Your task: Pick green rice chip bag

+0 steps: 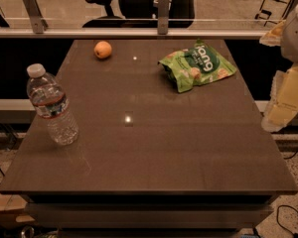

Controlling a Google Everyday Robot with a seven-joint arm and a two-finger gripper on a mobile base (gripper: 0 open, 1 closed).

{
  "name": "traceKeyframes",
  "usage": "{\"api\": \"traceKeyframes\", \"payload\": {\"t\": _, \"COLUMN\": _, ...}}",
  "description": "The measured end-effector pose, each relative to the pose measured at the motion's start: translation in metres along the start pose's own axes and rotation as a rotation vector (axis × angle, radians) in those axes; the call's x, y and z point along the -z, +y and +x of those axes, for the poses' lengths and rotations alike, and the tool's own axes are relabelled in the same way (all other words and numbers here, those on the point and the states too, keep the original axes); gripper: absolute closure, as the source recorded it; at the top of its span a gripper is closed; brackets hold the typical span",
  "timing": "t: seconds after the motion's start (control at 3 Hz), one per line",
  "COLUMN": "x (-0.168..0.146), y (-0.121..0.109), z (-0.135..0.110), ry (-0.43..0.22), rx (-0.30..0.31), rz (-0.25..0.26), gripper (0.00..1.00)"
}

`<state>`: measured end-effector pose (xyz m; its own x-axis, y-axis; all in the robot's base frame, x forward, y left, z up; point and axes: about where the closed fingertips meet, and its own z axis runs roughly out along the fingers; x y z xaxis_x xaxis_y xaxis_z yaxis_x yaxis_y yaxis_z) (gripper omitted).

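The green rice chip bag [198,66] lies flat on the far right part of the brown table [154,148]. It is crinkled light green with a dark green round logo, white lettering and pictured pale chips. My gripper [284,103] is a pale cream shape at the right edge of the view, off the table's right side. It is raised, to the right of the bag and a little nearer than it, and apart from it. Nothing is held in it that I can see.
A clear water bottle [52,105] with a white cap stands near the table's left edge. A small orange fruit [103,49] sits at the far left. A metal rail [124,32] and glass panel run behind the table, with an office chair beyond.
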<state>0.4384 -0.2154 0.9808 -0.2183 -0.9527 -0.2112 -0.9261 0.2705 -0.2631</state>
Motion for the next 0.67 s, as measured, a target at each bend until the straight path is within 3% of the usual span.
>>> {"api": "traceKeyframes", "payload": {"t": 0.67, "x": 0.004, "y": -0.014, "z": -0.005, "ry": -0.012, "rx": 0.026, "rz": 0.028, "gripper": 0.00}}
